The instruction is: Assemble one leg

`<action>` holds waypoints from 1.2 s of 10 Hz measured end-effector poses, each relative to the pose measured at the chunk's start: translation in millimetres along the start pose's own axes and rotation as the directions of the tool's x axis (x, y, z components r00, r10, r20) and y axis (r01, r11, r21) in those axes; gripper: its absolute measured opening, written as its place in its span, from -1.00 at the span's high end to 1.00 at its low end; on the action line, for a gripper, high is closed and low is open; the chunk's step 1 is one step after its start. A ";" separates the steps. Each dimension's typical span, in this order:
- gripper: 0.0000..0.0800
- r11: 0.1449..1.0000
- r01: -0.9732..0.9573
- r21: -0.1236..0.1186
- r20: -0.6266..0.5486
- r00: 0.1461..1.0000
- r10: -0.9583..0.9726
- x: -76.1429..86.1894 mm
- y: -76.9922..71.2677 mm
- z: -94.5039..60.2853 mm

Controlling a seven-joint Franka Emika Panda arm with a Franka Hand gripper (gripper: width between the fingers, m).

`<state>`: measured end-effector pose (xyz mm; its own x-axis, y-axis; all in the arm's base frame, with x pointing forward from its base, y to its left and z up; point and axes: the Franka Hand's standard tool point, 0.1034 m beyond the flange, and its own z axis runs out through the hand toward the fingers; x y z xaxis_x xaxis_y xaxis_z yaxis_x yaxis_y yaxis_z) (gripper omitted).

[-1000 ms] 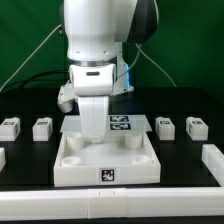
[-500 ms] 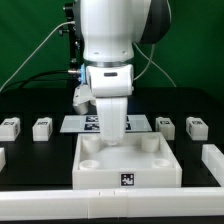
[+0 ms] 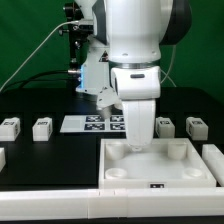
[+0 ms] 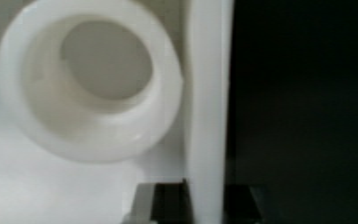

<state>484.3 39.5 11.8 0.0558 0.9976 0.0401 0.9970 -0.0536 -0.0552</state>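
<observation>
Tabletop [image 3: 130, 180], the largest part, lay at the exterior view's 4 o'clock. The gripper [image 3: 140, 142] stood at its rear wall, fingers [image 4: 158, 206] clamped on either side of that wall. The nearest leg [image 3: 165, 126] rested loose at the gripper's 2 o'clock, just beside it. Its long axis was unclear.

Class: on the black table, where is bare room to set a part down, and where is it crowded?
Free: the patch between the two legs on the exterior view's left and the tabletop's wall. Crowded: the exterior view's right, where tabletop, arm and two more legs sit close.
</observation>
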 end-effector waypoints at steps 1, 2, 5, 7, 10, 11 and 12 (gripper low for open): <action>0.83 1.000 0.002 -0.005 -0.002 1.000 -0.002 4.5 4.9 -0.3; 0.83 1.000 0.007 -0.010 -0.004 1.000 -0.007 9.2 9.4 0.3; 0.83 1.000 0.014 -0.004 -0.004 1.000 -0.014 10.1 11.2 0.2; 0.83 1.000 0.003 0.003 -0.003 1.000 -0.003 10.9 11.0 0.1; 0.21 1.000 -0.028 -0.006 -0.002 1.000 0.028 11.4 13.0 -4.3; -0.13 0.999 -0.041 -0.012 -0.002 0.999 0.041 11.6 14.8 -7.6; -0.13 0.998 -0.052 -0.021 -0.002 0.999 0.052 11.6 17.1 -12.4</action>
<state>502.7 49.6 23.7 0.1078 0.9934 0.0393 0.9937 -0.1064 -0.0364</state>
